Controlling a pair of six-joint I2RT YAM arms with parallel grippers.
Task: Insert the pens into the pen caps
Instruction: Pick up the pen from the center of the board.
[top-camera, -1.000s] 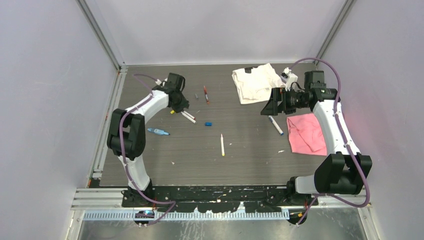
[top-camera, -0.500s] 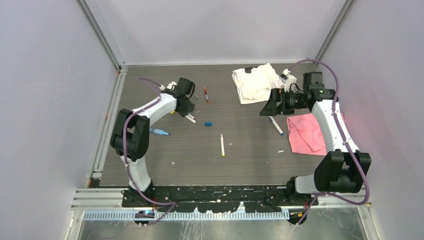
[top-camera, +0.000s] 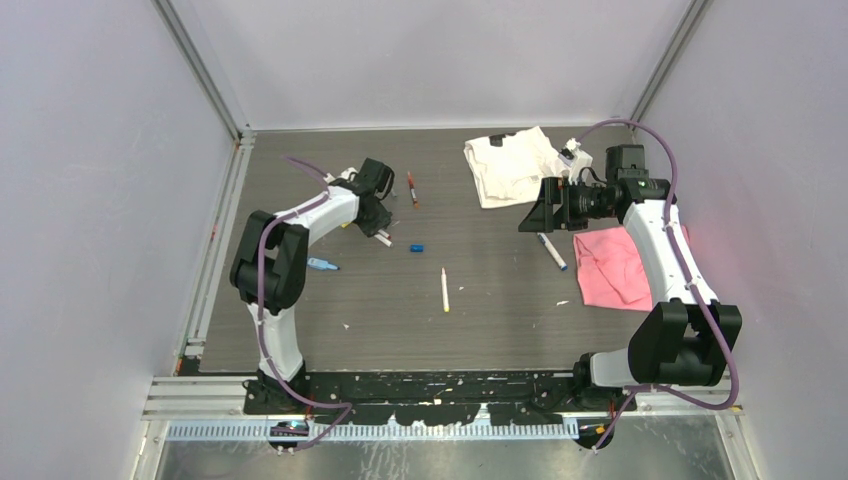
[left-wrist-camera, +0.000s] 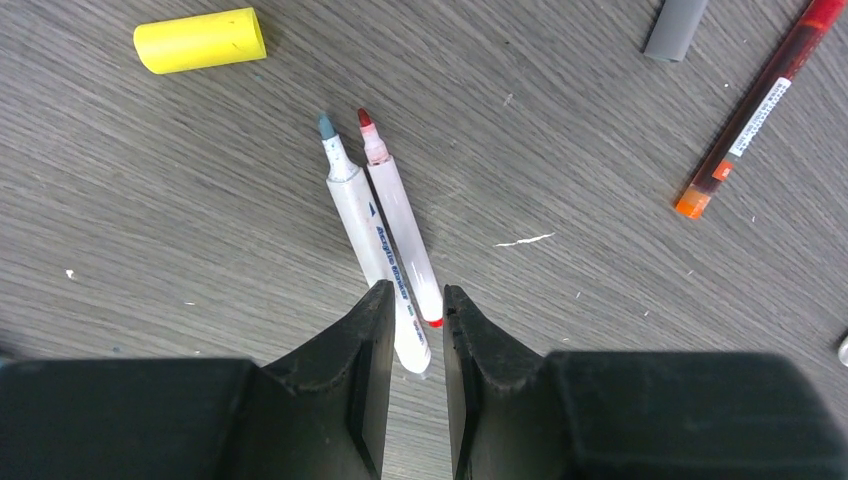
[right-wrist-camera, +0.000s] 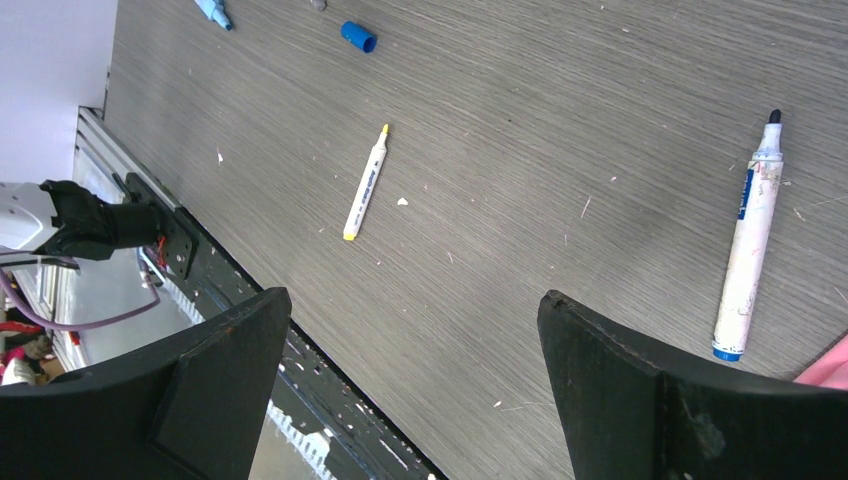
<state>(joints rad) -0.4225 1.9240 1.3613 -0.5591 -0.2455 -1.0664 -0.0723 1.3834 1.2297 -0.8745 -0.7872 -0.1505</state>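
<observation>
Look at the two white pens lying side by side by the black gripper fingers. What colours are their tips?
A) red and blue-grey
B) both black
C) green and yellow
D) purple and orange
A: in the left wrist view the red-tipped pen and the blue-grey-tipped pen lie next to each other with their coloured tips plainly showing.

Matt wood-grain table (left-wrist-camera: 150, 250), smooth plastic pens (left-wrist-camera: 400, 215)
</observation>
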